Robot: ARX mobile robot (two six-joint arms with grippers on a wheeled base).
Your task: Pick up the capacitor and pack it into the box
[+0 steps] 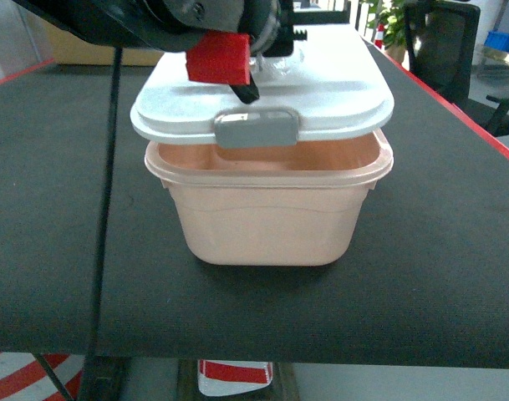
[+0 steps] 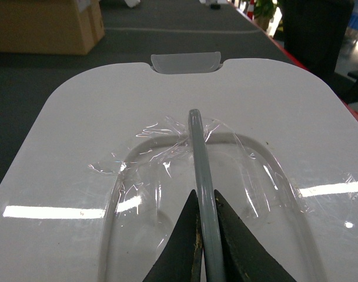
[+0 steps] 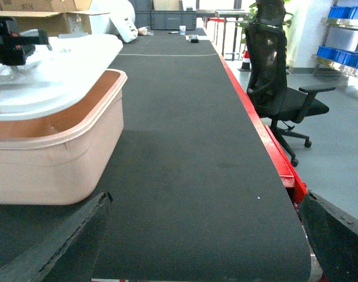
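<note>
My left pincer (image 2: 205, 249) is clenched on the thin grey handle (image 2: 199, 170) of the white lid (image 1: 338, 83): light, stiff, slick plastic, held mid-handle. The pink box (image 1: 267, 221) sits mid-tabletop (image 1: 455, 251), partly uncovered. My right pincer (image 3: 202, 235) is released, spread wide, empty.

Bright, even overhead light fills all three views, laying two white strip reflections across the glossy lid (image 2: 108, 106) in the left wrist view and catching on the crinkled clear film (image 2: 167, 147) taped around the grey handle (image 2: 203, 194). In the right wrist view the same lid (image 3: 55, 64) is blown out almost to pure white, and daylight from the right washes out the floor beside the office chair (image 3: 278, 88). The head view is slightly soft, the pink box (image 1: 262, 221) throws only a faint shadow on the dark table mat (image 1: 438, 251), and the arm parts at the top edge look out of focus, perhaps from nearness.
</note>
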